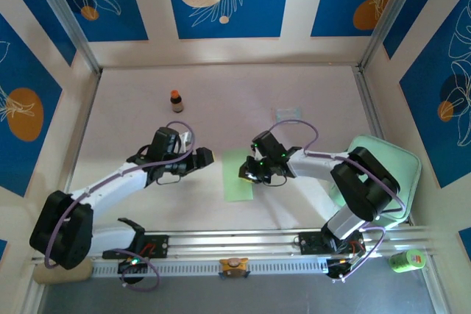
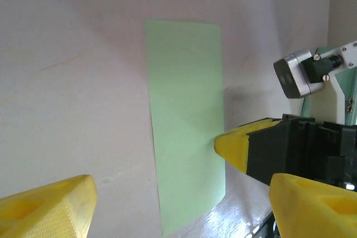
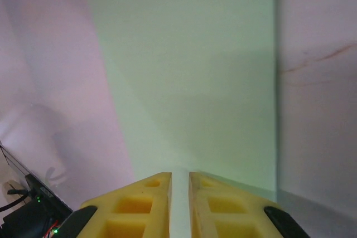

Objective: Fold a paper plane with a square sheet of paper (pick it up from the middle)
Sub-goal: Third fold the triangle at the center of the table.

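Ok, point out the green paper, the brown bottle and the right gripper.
green paper (image 1: 235, 187): top view, its bare near half.
brown bottle (image 1: 176, 104): top view, its body.
right gripper (image 3: 179, 175): right wrist view, between the fingertips.

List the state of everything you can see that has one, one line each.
sheet of paper: flat on the table, a narrow rectangle, seemingly folded in half.
left gripper: open, holding nothing.
right gripper: shut, tips at the paper's edge.
brown bottle: upright, capped.
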`<action>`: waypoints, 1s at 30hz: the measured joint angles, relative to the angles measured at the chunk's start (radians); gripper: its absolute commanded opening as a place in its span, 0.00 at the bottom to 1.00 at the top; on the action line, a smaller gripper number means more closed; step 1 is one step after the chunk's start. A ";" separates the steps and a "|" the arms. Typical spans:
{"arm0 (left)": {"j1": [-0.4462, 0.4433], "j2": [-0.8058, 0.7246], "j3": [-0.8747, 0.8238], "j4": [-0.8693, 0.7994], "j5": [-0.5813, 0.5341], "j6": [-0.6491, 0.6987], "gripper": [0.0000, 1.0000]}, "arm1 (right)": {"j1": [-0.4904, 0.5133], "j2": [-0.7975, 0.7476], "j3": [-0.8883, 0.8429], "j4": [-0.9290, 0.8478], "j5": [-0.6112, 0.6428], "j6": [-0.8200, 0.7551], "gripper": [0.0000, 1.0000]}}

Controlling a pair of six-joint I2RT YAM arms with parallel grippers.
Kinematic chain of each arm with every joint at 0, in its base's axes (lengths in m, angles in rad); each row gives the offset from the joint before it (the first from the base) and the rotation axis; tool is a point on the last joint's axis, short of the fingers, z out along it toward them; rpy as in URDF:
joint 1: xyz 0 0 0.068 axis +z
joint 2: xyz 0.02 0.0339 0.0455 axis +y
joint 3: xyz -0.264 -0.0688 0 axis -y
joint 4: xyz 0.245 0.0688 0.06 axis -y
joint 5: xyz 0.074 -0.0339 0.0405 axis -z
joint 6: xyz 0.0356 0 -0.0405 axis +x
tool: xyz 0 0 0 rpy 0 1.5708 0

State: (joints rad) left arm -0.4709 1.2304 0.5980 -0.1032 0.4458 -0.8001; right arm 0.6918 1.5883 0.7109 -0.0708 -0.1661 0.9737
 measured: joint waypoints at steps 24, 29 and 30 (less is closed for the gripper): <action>-0.030 0.152 -0.037 0.188 0.127 -0.085 0.65 | 0.014 0.006 -0.111 0.154 -0.053 0.030 0.14; -0.058 0.227 -0.029 0.192 0.131 -0.087 0.53 | 0.013 0.006 -0.129 0.189 -0.064 0.031 0.14; -0.065 0.244 -0.021 0.188 0.130 -0.085 0.49 | 0.013 0.006 -0.131 0.194 -0.067 0.031 0.14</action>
State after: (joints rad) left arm -0.5358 1.4746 0.5770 0.0845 0.5762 -0.8852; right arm 0.7044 1.5940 0.5797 0.1234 -0.2333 1.0042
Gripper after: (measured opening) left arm 0.541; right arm 0.144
